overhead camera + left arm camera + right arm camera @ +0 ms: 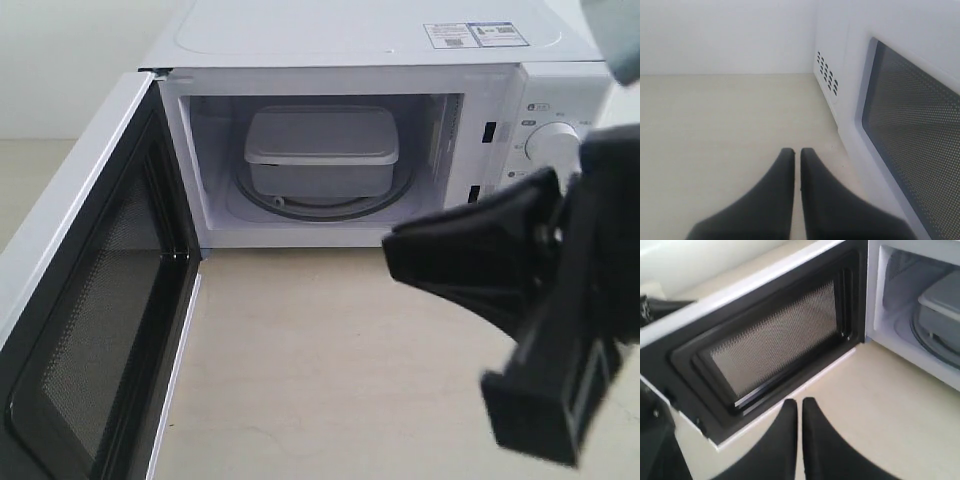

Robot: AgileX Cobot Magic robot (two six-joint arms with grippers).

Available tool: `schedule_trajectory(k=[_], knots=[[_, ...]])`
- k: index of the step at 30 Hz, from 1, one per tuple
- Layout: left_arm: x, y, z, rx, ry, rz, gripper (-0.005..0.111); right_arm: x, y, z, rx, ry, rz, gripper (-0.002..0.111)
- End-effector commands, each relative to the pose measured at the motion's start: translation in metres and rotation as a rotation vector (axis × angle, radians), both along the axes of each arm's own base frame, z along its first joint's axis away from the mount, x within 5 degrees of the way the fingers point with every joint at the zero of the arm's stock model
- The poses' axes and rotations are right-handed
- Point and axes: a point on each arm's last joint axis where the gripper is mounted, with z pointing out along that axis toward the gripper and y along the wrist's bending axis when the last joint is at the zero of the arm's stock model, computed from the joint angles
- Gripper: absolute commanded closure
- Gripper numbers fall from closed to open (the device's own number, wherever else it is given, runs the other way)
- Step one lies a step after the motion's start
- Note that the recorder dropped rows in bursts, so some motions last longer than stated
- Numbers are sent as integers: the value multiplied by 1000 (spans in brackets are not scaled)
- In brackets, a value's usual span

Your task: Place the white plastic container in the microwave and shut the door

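The white microwave (360, 35) stands at the back with its door (100, 300) swung wide open to the left. The white plastic container (320, 150) sits inside on the glass turntable (300, 210), lid on. My right gripper (392, 250) hangs shut and empty in front of the control panel, above the table. In the right wrist view it (800, 401) points toward the door's inner mesh (775, 340), with the container (940, 310) visible in the cavity. My left gripper (797, 151) is shut and empty beside the door's outer face (910, 115); the exterior view does not show it.
A beige tabletop (330, 350) stretches in front of the microwave. A round dial (555, 145) sits on the right panel, partly behind my right arm. Vent holes (827, 72) mark the microwave's side near the left gripper. A white wall (725, 35) stands behind.
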Motion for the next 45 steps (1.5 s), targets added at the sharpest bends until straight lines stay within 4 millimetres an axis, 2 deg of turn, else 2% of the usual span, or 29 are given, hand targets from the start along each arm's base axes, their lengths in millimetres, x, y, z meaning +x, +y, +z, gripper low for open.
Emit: schedule_trajectory(k=[1, 6, 14, 22, 35, 45], knots=[[0, 0, 0, -6, -1, 4, 102, -13, -19, -7, -201, 73, 18, 108], [0, 0, 0, -6, -1, 4, 102, -22, -30, -8, -290, 159, 16, 108], [0, 0, 0, -6, -1, 4, 102, -11, -52, 11, -318, 66, -221, 108], [0, 0, 0, -6, -1, 4, 102, -13, -52, 10, -302, 107, -233, 108], [0, 0, 0, -6, -1, 4, 102, -22, -63, -4, -453, 263, -262, 108], [0, 0, 0, -6, -1, 4, 102, -17, -57, 2, -367, 201, -249, 108]])
